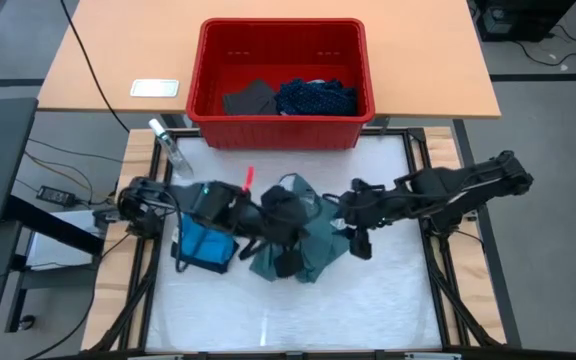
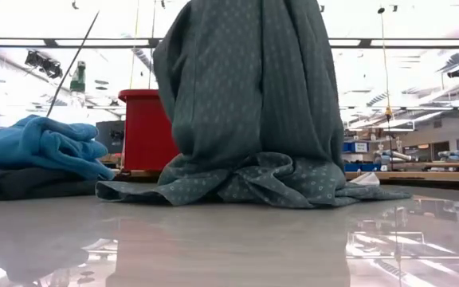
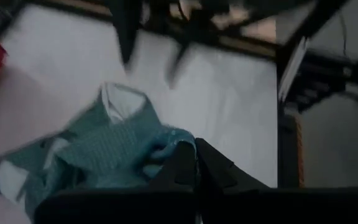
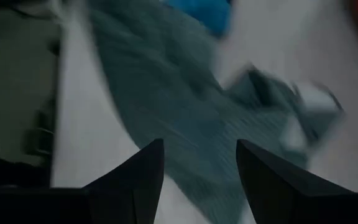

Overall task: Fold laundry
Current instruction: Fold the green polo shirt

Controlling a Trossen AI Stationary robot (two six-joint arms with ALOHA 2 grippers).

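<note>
The grey-green shirt (image 1: 308, 245) hung lifted at mid-table (image 1: 388, 300), its hem pooled on the surface. The left claw (image 3: 194, 163) was pinched shut on its cloth. The right claw (image 4: 197, 165) stood spread just beside it, holding nothing. A bright blue garment (image 1: 204, 245) lay alongside, the red bin (image 1: 280, 125) behind.

Two dark robot arms reach in, one from the left (image 1: 153, 200) of the frame and one from the right (image 1: 458, 185). One red plastic bin (image 1: 280, 128) sits at upper centre, holding what looks like two dark garments, a charcoal one (image 1: 249, 98) and a navy dotted one (image 1: 315, 97). Three more garments are mid-frame: one bright blue (image 1: 204, 243), one dark beneath it, one grey-green shirt (image 1: 308, 240) held up. One spray bottle (image 1: 171, 148) and one white card (image 1: 155, 88) lie at upper left.
</note>
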